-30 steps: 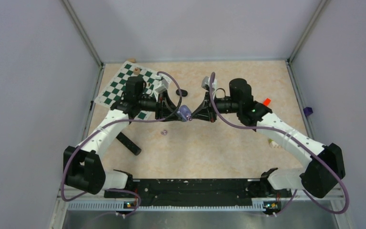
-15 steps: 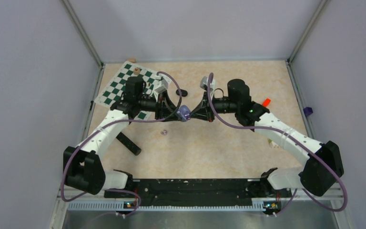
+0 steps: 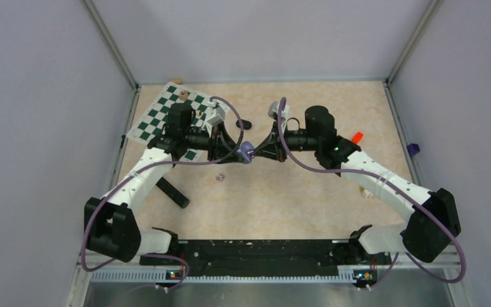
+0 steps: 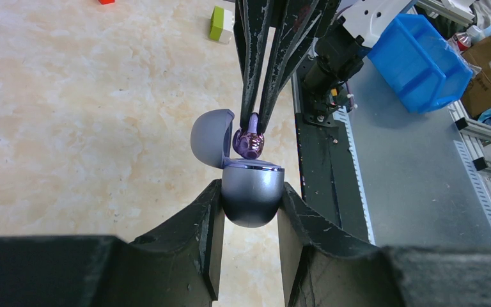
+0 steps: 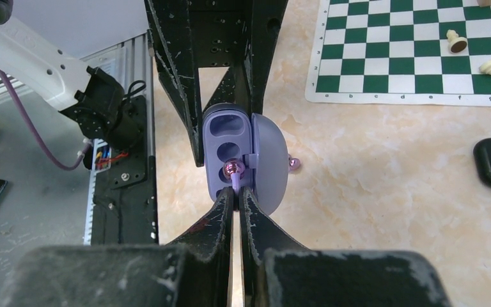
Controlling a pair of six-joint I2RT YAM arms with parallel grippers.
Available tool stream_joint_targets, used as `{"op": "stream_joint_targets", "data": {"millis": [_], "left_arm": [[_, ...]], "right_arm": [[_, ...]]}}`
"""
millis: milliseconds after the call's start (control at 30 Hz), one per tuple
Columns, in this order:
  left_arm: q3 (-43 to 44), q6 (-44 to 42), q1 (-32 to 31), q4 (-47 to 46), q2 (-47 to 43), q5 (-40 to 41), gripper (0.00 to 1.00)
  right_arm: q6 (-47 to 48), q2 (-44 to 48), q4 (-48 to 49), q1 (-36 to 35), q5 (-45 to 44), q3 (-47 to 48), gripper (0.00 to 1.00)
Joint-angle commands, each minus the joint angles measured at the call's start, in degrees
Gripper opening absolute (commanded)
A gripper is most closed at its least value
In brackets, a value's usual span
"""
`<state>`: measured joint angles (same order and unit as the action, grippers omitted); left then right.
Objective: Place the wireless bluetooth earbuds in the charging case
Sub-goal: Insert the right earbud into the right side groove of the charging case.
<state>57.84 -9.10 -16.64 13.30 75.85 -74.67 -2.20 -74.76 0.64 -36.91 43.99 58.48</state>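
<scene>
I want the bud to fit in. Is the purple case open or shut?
Open. The purple case has its lid flipped back; the right wrist view shows its slots.

Glossy earbud point(image 4: 248, 142), smooth matt case point(image 4: 251, 201)

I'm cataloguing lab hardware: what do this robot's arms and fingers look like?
The left arm and right arm share white link shells between bulky black joint housings, each trailed by a purple cable. A green light glows on the right one. The fingers are long, tapering black blades, scuffed with pale flecks.
</scene>
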Motion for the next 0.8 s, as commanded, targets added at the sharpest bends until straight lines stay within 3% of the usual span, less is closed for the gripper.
{"op": "stream_joint_targets", "data": {"millis": [0, 767], "left_arm": [[-0.19, -0.56, -0.10, -2.00, -2.40, -1.34, 0.00], [-0.54, -0.73, -0.11, -2.44, -2.51, -0.98, 0.00]], "right_arm": [[0.04, 0.13, 1.74, -1.04, 0.67, -0.45, 0.00], [-1.87, -0.20, 3.55, -1.04, 2.02, -1.49, 0.00]]}}
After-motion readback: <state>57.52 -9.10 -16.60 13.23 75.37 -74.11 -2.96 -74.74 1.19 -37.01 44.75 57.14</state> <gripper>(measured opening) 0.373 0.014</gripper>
